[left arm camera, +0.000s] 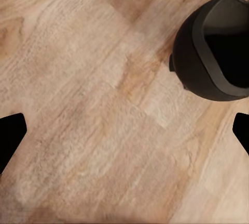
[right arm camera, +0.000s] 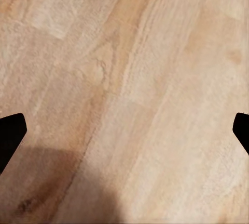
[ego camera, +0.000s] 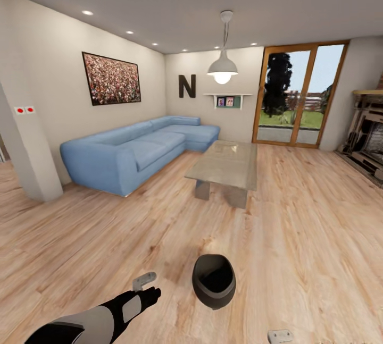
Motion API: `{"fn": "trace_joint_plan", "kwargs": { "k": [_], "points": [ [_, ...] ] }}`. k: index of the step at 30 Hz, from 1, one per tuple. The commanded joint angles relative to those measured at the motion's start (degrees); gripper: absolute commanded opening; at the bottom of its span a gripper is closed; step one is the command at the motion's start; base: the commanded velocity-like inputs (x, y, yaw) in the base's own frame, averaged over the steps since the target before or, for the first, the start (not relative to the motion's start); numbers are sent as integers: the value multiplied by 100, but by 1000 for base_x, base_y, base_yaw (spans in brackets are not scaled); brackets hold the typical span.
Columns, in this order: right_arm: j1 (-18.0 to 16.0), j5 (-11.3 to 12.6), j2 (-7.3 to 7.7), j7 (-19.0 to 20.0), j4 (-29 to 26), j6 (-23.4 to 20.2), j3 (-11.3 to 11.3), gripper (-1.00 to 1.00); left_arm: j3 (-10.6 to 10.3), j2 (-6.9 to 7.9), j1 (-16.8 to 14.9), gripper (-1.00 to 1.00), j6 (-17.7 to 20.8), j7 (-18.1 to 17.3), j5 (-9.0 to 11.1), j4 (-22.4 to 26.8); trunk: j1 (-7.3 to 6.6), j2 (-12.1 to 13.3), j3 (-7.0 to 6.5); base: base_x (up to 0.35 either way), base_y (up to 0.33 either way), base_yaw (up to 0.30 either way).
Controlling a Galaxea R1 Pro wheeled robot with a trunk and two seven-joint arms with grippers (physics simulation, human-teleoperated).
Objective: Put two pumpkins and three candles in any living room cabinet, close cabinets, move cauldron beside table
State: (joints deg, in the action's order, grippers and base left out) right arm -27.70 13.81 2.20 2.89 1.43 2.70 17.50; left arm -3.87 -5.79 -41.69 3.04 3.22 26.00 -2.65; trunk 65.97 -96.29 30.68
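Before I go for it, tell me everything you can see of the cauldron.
The cauldron is a small, round, matte-black pot with a thick rim around a wide mouth; its inside looks dark and empty. It sits on the wood floor, upright with the mouth facing up, well short of the table. Nothing grips it: the left gripper is beside it, apart, its fingers spread in the left wrist view.

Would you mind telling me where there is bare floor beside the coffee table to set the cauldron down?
The wooden floor on the table's near side and toward the glass doors is bare. Between table and blue sofa the strip is narrower. The cauldron lies on open floor by the left claw, well short of the table.
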Motion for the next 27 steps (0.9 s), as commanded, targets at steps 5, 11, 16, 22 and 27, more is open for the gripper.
{"fn": "trace_joint_plan", "kwargs": {
  "k": [5,11,16,22,27],
  "points": [
    [-7,61,0,27,15,28,50,100,-41,-1,-2,100,13,12,45,-1,1,-3,-17,81,114,-189],
    [-7,61,0,19,19,18,51,100,-44,-1,-3,100,13,12,45,-5,1,-3,-21,6,6,-19],
    [-7,51,4,-74,24,25,52,100,-44,-1,-2,100,13,12,45,-5,1,-3,-21,153,61,-2],
    [-106,105,-91,-22,-75,24,95,100,-97,-62,-14,100,14,-84,45,1,1,-3,-21,32,9,0],
    [-132,109,-107,22,-237,28,91,100,-102,15,-14,100,13,-66,40,11,1,-3,-21,0,0,0]
  ]
}}
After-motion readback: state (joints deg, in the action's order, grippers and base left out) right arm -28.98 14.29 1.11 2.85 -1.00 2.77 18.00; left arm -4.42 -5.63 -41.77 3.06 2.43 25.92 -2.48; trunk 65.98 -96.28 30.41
